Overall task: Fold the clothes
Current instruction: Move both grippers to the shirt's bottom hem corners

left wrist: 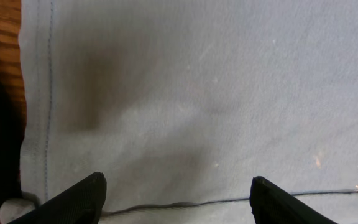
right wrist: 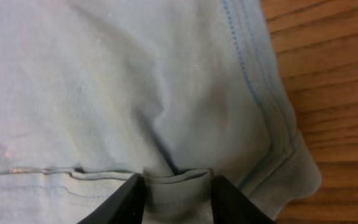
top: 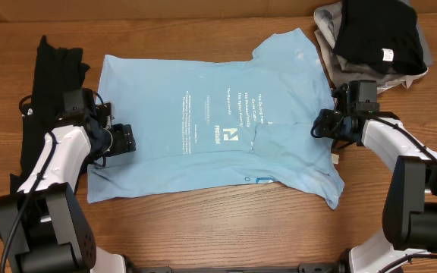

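A light blue T-shirt (top: 203, 121) with small white print lies spread flat across the wooden table (top: 203, 227), neck end to the right. My left gripper (top: 124, 140) rests at its left hem. In the left wrist view the left gripper (left wrist: 178, 186) stands wide open, with the shirt's fabric (left wrist: 197, 93) and a hem line running between its fingers. My right gripper (top: 319, 125) is at the neck end. The right wrist view shows the right gripper (right wrist: 178, 183) closing on a bunched fold of the collar (right wrist: 179, 193). A long black garment (top: 51, 76) lies along the left side.
A pile of other clothes, black on top of grey (top: 374, 34), sits at the back right corner, just behind the right arm. Bare wood (right wrist: 328, 93) shows to the right of the shirt's neck and along the table's front edge.
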You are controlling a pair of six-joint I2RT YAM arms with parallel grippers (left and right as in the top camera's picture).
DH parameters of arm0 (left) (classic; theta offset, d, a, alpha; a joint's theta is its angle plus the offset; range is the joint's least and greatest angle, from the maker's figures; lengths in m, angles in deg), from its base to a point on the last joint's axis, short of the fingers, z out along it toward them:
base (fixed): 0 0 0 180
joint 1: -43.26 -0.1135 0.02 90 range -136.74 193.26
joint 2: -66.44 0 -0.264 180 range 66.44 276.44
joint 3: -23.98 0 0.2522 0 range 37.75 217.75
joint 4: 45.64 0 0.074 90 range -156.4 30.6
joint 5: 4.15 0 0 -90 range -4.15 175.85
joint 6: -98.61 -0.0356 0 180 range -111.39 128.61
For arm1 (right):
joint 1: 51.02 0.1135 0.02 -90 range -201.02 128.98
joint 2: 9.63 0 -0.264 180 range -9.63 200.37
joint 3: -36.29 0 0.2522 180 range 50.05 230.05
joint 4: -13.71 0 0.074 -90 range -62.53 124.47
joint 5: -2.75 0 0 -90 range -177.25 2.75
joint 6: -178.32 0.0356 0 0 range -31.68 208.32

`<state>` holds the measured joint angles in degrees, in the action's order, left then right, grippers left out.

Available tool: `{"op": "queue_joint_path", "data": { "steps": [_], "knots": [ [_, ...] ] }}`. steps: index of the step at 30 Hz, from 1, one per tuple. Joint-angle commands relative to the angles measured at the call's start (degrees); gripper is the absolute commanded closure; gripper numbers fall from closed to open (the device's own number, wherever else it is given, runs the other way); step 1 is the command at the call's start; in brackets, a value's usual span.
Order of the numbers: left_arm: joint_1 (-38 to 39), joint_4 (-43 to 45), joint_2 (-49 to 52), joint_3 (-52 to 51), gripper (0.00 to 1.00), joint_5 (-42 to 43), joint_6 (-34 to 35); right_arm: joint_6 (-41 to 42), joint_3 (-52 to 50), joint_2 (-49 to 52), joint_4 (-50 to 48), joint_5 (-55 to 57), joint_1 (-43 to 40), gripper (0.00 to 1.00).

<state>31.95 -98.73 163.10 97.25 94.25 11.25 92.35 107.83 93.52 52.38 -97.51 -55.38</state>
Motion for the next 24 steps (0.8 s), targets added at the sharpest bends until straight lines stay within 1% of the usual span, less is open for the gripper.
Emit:
{"op": "queue_joint_path", "data": {
  "steps": [1,6,12,18,24],
  "knots": [
    [-0.2,0.2,0.2,-0.2,0.24,0.8,0.1,0.0,0.7,-0.1,-0.2,-0.1,0.3,0.69],
    [-0.2,0.2,0.2,-0.2,0.24,0.8,0.2,0.3,0.7,-0.1,-0.1,-0.1,0.3,0.79],
    [-0.2,0.2,0.2,-0.2,0.24,0.8,0.2,0.7,0.8,-0.2,0.1,-0.1,0.1,0.96],
    [-0.4,-0.1,0.2,1.3,0.24,0.6,0.2,3.0,4.4,-2.7,5.7,0.0,0.1,0.96],
    [-0.4,-4.8,0.0,7.1,0.27,0.5,0.2,3.5,9.9,-8.9,14.4,0.0,0.1,0.96]
  ]
}}
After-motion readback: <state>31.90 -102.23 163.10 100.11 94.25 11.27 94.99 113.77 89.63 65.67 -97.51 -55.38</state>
